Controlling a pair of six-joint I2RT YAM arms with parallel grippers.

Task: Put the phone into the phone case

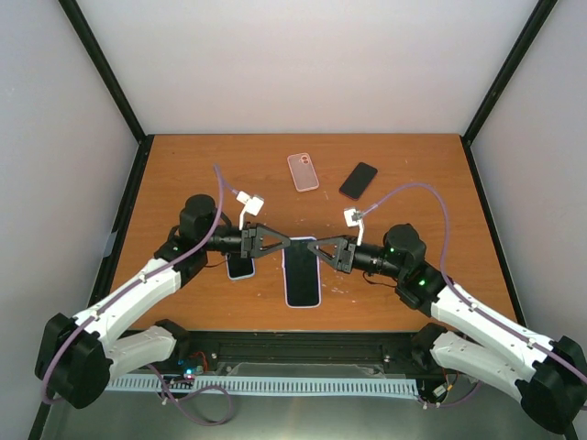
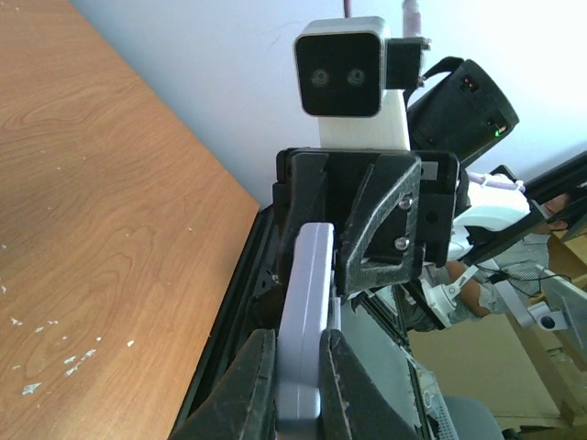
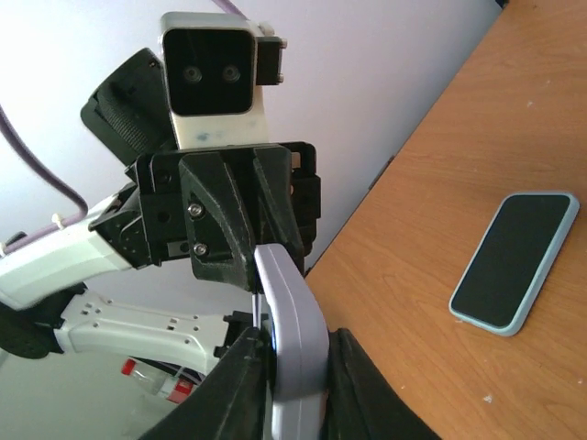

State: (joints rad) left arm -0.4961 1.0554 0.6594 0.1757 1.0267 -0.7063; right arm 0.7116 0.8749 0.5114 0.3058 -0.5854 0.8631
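Note:
A lavender phone case (image 1: 302, 271) with a dark phone screen showing in it is held off the table at the middle front. My left gripper (image 1: 285, 243) is shut on its far left edge and my right gripper (image 1: 320, 248) is part open around its far right edge. The left wrist view shows the case (image 2: 307, 293) edge-on between my left gripper's (image 2: 298, 353) jaws, facing the right gripper's body (image 2: 385, 220). The right wrist view shows the case (image 3: 295, 302) between my right gripper's part-open jaws. How deep the phone sits in the case I cannot tell.
A phone in a light blue case (image 1: 240, 266) lies under my left arm; it also shows in the right wrist view (image 3: 514, 261). A clear pink case (image 1: 303, 171) and a bare black phone (image 1: 358, 180) lie at the back middle. A black frame edges the table.

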